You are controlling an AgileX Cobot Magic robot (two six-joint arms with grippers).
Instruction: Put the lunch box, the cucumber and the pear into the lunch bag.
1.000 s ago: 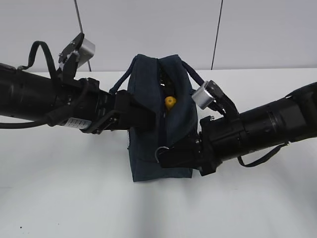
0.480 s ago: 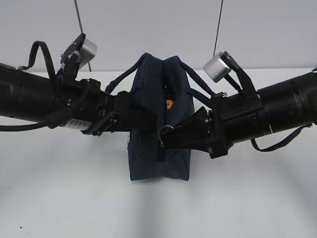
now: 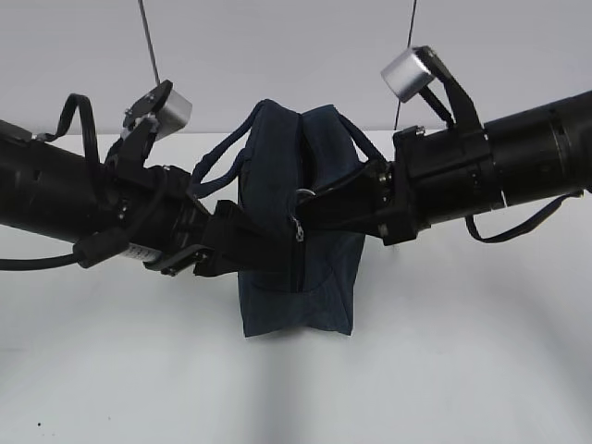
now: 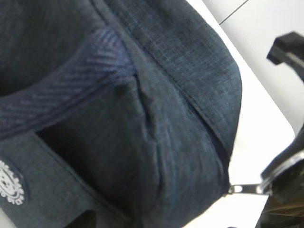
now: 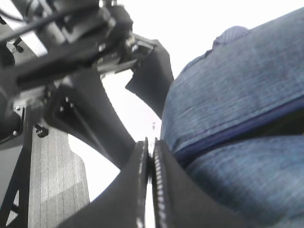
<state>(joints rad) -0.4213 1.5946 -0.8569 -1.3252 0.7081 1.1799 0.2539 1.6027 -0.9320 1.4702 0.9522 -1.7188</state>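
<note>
Exterior view: the lunch bag [image 3: 296, 254] stands upright mid-table, its zipper line running up the near end. The right gripper [image 3: 310, 205], fingers pressed together in its wrist view, pinches the metal ring pull [image 3: 303, 194] near the top of that line. The left gripper [image 3: 264, 254] braces the bag's left side (apparently pressed against the fabric, not clamped on it, though its jaws are hidden). No food shows.

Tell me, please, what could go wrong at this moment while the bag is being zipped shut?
The right gripper pinches only the small ring pull, so the fingers may slip off it. The left gripper only presses against the lunch bag's side fabric; a hard pull might tilt or lift the bag off the table.
</note>
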